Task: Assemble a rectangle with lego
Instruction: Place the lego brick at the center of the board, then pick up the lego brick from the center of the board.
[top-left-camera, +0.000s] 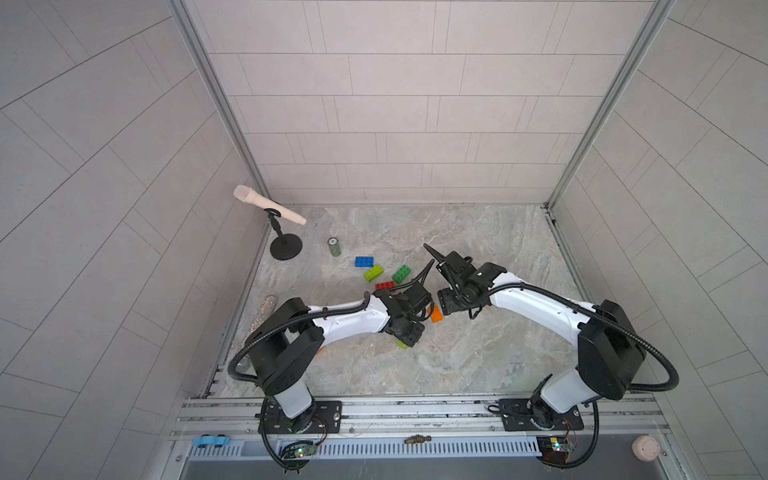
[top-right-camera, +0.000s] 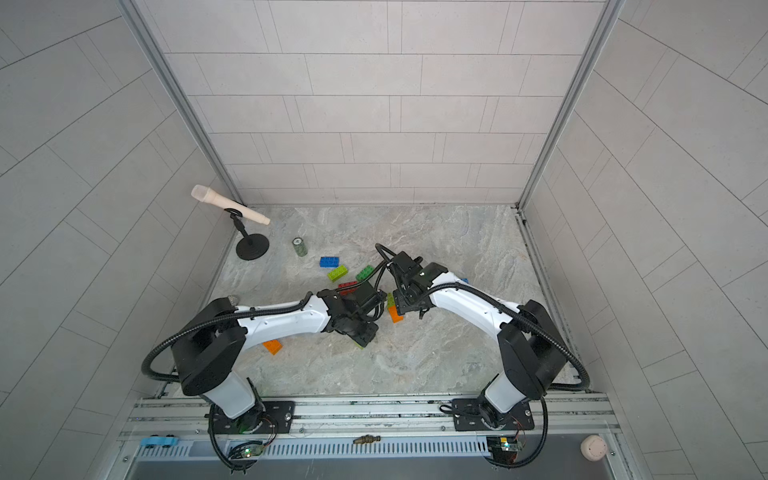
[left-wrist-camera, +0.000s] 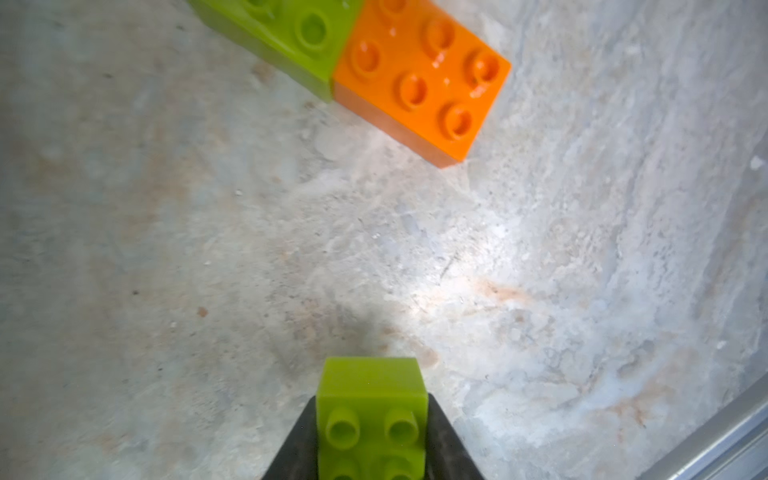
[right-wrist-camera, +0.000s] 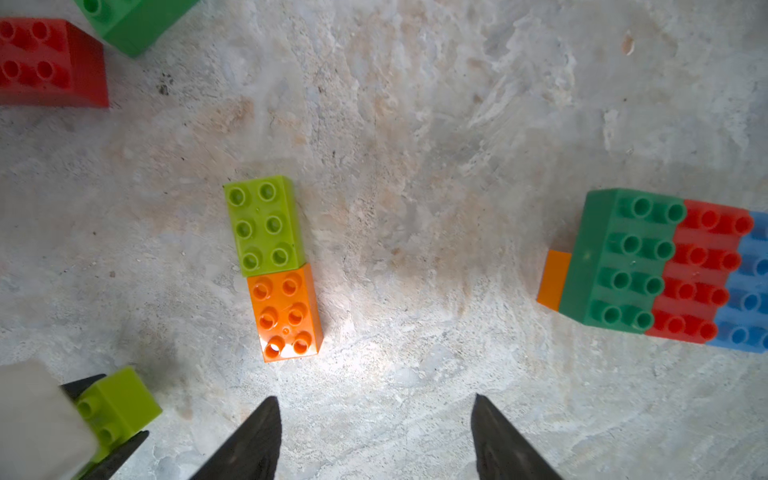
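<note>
Clamping a lime brick (left-wrist-camera: 371, 419) between the left jaws, closed hard on its two long sides, studs up. Sitting near and left of the middle of the table (top-left-camera: 478, 353), mostly tucked under the left arm (top-left-camera: 353, 322) in both top views, only a lime corner peeking out. Not showing clearly whether lifted or resting on the table.

Facing, across a bare stretch, a second lime brick (right-wrist-camera: 264, 226) and an orange brick (right-wrist-camera: 286, 313) butted end to end in one straight line, studs up, at mid-table between the two wrists.

Holding the right jaws wide apart, gripping nothing, tips pointing down at the table near that line.

Showing a block (right-wrist-camera: 615, 257) of dark green, red and blue bricks packed side by side to the right of the line, well apart from it, with orange showing past the green end; largely hiding under the right arm (top-left-camera: 536, 303) in the top views.

Leaving loose, far and left of the line, a blue brick (top-left-camera: 364, 261), a third lime brick (top-left-camera: 373, 273), a green brick (top-left-camera: 401, 274) and a red brick (top-left-camera: 385, 285), close together. Leaving a second orange brick (top-right-camera: 272, 346) near-left, beside the left arm.

Reaching, toward the far-left corner, a dark green cylinder (top-left-camera: 334, 247) and a microphone (top-left-camera: 268, 205) on a black stand.
</note>
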